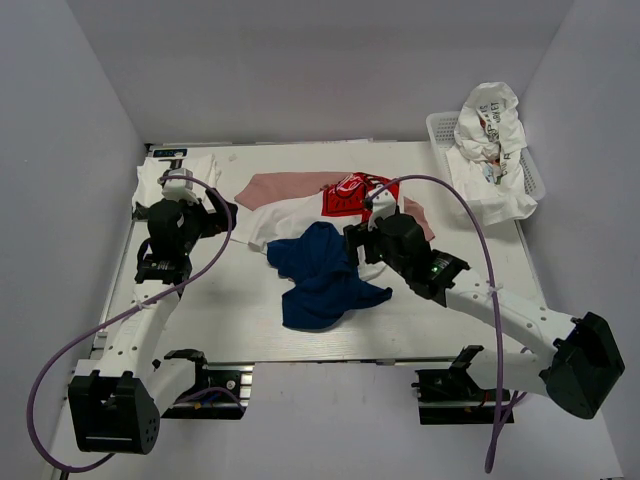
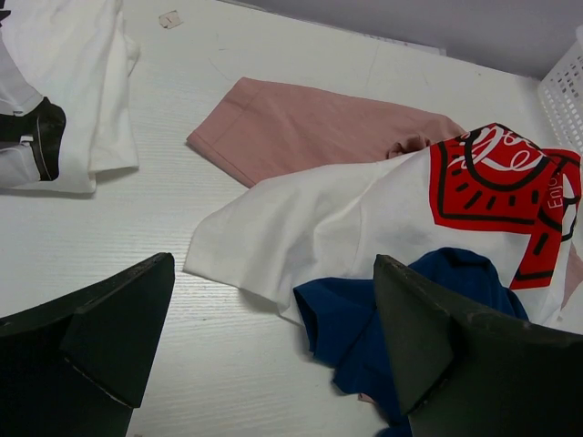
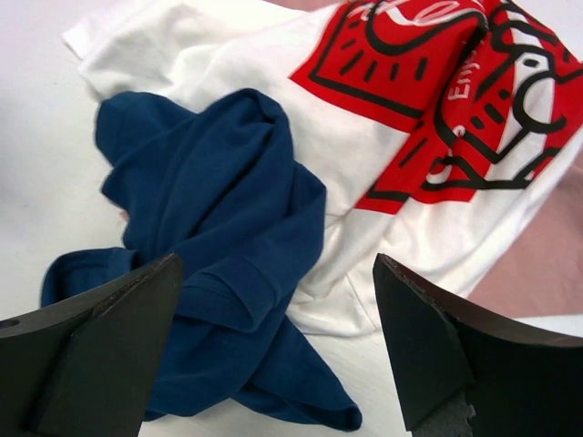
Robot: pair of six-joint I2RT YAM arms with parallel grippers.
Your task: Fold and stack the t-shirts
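Observation:
A crumpled navy t-shirt (image 1: 322, 277) lies mid-table, partly over a white t-shirt with a red graphic (image 1: 345, 196). That one overlaps a dusty-pink t-shirt (image 1: 290, 184) behind it. A folded white t-shirt (image 1: 170, 180) lies at the far left. My left gripper (image 1: 228, 213) is open and empty above the table, left of the pile; its view shows the pink tee (image 2: 319, 127), white graphic tee (image 2: 364, 218) and navy tee (image 2: 364, 319). My right gripper (image 1: 352, 243) is open and empty well above the navy tee (image 3: 219, 237) and the graphic tee (image 3: 401, 137).
A white slotted basket (image 1: 443, 125) at the far right corner holds crumpled white cloth (image 1: 487, 135) that spills over its near side. Grey walls close in the table on three sides. Purple cables loop from both arms.

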